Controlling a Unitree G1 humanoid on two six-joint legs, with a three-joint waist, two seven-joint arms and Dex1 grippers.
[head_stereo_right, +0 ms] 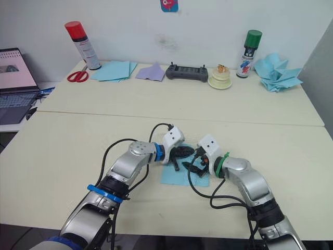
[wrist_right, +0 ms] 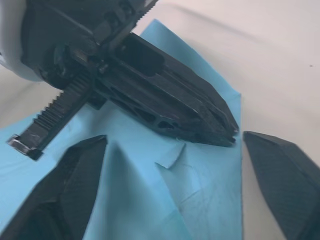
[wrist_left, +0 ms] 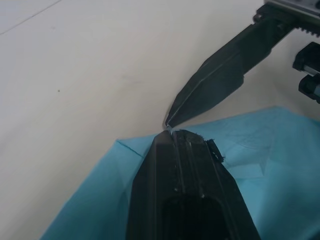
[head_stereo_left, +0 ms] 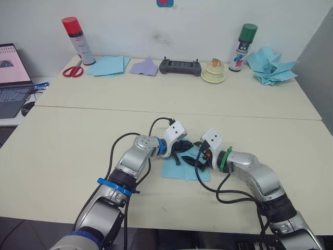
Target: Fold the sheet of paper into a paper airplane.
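The sheet of paper [head_stereo_left: 183, 167] lies low in the frame's centre on the tabletop [head_stereo_left: 73, 135], mostly flat with creases and one small raised flap, so I judge folding barely begun; nearly all remains. My left gripper [head_stereo_left: 180, 148] pinches the sheet's far edge, fingers closed. My right gripper [wrist_right: 175, 165] spreads wide just above it, holding nothing.

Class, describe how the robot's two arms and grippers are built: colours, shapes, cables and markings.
Both arms are silver-grey metal segments with loose black cables. The left arm has blue rings, the right arm a green ring. Each wrist carries a white block; the left gripper and right gripper have pointed black fingers.
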